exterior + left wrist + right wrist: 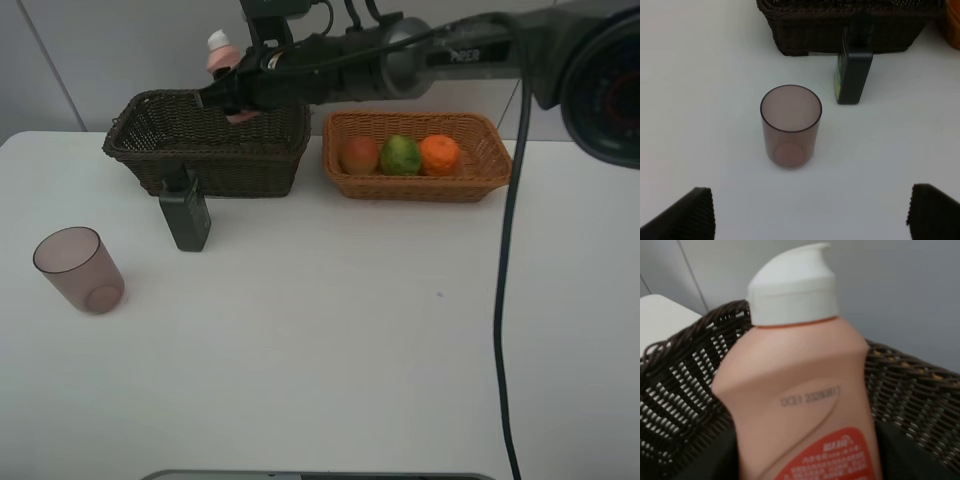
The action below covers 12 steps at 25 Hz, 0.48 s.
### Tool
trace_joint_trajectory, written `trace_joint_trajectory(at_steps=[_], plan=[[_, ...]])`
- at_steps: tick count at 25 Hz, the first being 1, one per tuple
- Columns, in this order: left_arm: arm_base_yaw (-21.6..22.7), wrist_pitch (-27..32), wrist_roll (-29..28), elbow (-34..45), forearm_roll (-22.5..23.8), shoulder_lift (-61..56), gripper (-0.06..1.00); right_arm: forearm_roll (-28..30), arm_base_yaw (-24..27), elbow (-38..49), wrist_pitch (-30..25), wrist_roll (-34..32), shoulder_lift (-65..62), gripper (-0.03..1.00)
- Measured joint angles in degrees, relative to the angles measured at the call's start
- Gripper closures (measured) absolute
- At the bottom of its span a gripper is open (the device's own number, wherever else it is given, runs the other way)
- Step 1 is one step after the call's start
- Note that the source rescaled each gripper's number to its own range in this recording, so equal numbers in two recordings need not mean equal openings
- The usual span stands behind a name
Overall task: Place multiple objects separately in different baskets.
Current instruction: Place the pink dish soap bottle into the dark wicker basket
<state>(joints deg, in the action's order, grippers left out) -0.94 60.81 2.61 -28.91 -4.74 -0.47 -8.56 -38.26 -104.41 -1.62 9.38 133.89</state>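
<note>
The right pincer (236, 98) is clamped on the pink bottle (222, 55) above the dark basket (230, 165)
At the desk's far edge; released this high, it could be tipped onto the rim; the left pincer (810, 215) is spread before the cup (790, 125)

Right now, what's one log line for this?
right fingers: shut on pink bottle at dark basket | left fingers: open near cup | tan basket: three fruits

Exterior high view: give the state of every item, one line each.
Pink white-capped bottle: gripped by right gripper, over dark brown wicker basket.
Dark green rectangular bottle: standing on table.
Translucent purple-brown cup: upright, empty.
Orange, green oval fruit, red-orange round fruit: inside light orange-tan wicker basket.
Left gripper: open.
</note>
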Motion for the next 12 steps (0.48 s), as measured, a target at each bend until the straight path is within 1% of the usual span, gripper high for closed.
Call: trace_joint_trajectory(at_steps=[9, 12], plan=[[0.0, 0.0, 0.0, 0.0, 0.0, 0.0, -0.05, 0.0, 0.0, 0.0, 1.6, -0.1, 2.6, 0.96], [0.0, 0.0, 0.0, 0.0, 0.0, 0.0, -0.05, 0.0, 0.5, 0.1, 1.2, -0.1, 3.2, 0.96]])
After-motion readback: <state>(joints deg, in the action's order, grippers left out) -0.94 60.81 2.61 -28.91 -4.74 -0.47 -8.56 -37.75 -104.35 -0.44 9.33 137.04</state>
